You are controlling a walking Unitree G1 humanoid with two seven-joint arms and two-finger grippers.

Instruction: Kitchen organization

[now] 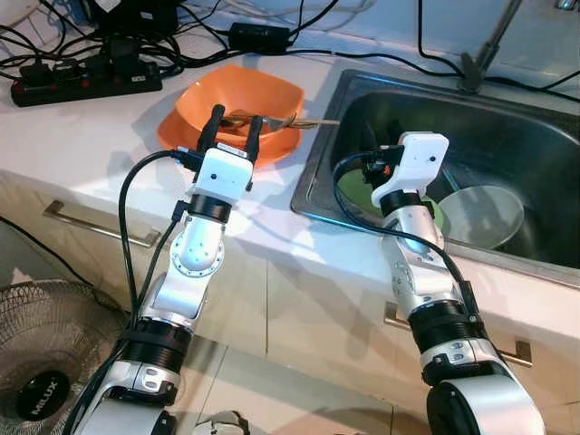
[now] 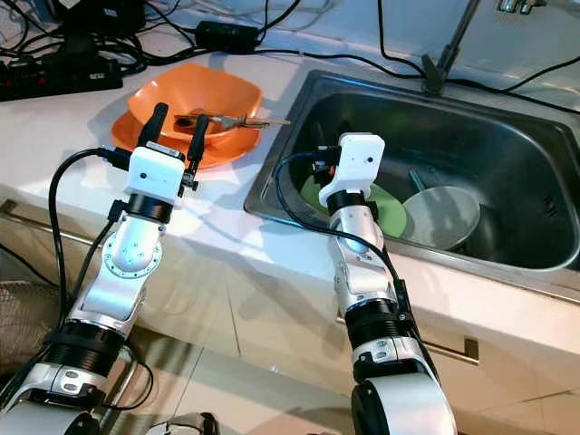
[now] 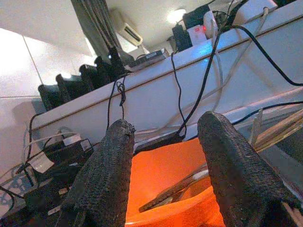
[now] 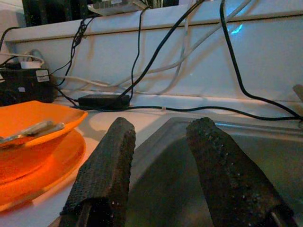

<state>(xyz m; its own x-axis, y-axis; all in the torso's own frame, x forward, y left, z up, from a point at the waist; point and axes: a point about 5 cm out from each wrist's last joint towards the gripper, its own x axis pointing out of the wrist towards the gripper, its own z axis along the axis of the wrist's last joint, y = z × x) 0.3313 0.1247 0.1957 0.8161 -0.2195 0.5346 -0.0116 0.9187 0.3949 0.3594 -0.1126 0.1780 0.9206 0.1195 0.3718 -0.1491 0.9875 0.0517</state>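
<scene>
The left gripper, fingers spread and empty, hovers at the near rim of an orange bowl holding utensils. The right gripper, also spread, hangs above the sink, green plate and grey bowl beneath it.

Orange bowl holds utensils; green plate in sink.

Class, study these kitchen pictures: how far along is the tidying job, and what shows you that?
Early stage. Nothing looks put away yet: the orange bowl sits on an orange plate on the counter with utensils inside, and a green plate and pale bowl lie in the sink. In hand: the left claw, open and empty, reaches at the orange bowl; the right claw is open over the sink edge. All dishes remain.
</scene>
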